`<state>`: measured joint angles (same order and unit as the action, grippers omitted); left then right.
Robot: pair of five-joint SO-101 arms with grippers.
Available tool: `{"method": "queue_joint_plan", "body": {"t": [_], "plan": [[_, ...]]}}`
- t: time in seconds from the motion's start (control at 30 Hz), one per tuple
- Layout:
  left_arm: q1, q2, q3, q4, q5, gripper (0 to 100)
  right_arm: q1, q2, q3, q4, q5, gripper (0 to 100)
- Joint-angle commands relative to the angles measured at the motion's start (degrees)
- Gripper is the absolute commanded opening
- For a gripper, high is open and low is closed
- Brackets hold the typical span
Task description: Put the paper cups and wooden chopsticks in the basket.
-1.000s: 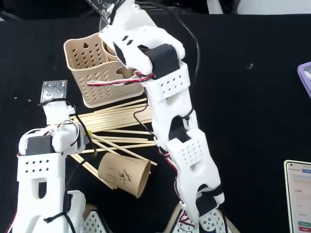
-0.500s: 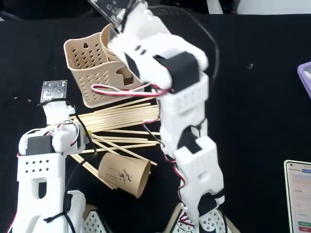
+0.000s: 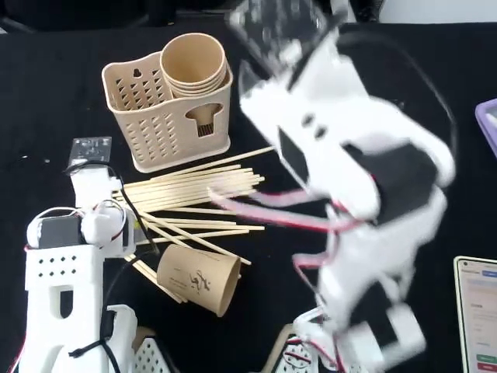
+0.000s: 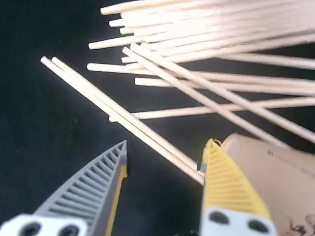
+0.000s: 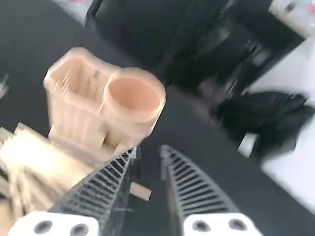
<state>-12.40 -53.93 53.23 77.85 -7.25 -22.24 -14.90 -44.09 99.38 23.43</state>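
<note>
Since the earlier frames the right arm (image 3: 349, 155) is being drawn up and back from the basket (image 3: 155, 136), and the stack of paper cups (image 3: 192, 61) that it was covering is being left standing in one end of the basket. The right gripper (image 5: 148, 150) is being held released, its fingers narrowly parted with nothing between them, while the basket and stack are being seen ahead of its tips and well apart from them. The left gripper (image 4: 165, 147) is being held spread wide and empty, low over the wooden chopsticks (image 4: 206, 64); two of them are passing between its fingertips, the heap is lying beyond them, and a loose paper cup (image 4: 275, 172) is lying just beside its yellow finger.
</note>
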Motion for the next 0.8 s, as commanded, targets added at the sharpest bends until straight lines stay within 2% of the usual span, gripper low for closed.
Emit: {"method": "queue_joint_plan", "body": {"t": [0.0, 0.07, 0.2, 0.33, 0.43, 0.57, 0.77], "plan": [[0.0, -1.3, -3.2, 1.0, -5.8, 25, 1.5, -20.5, 31.4, -2.0, 2.4, 15.7], [0.5, -1.3, -3.7, 2.6, -6.2, 25, 1.9, -30.1, 44.8, -5.7, 6.4, 15.2], [6.2, -1.3, -3.0, 5.1, -6.2, 25, 2.4, -46.1, 70.5, -15.1, 11.0, 15.2], [9.5, -1.1, -1.1, 5.1, -6.4, 25, 2.0, -51.6, 91.5, -20.4, 15.4, 15.2], [9.5, -0.7, -0.7, 5.0, -6.4, 25, 1.6, -51.6, 99.1, -21.8, 17.8, 15.3], [9.8, -0.7, -0.6, 3.9, -6.3, 25, -4.1, -51.9, 105.0, -20.6, 19.6, 16.0], [9.4, -0.7, 2.5, -1.8, -6.2, 25, -12.5, -52.0, 112.6, -25.7, 15.3, 24.9]]}}
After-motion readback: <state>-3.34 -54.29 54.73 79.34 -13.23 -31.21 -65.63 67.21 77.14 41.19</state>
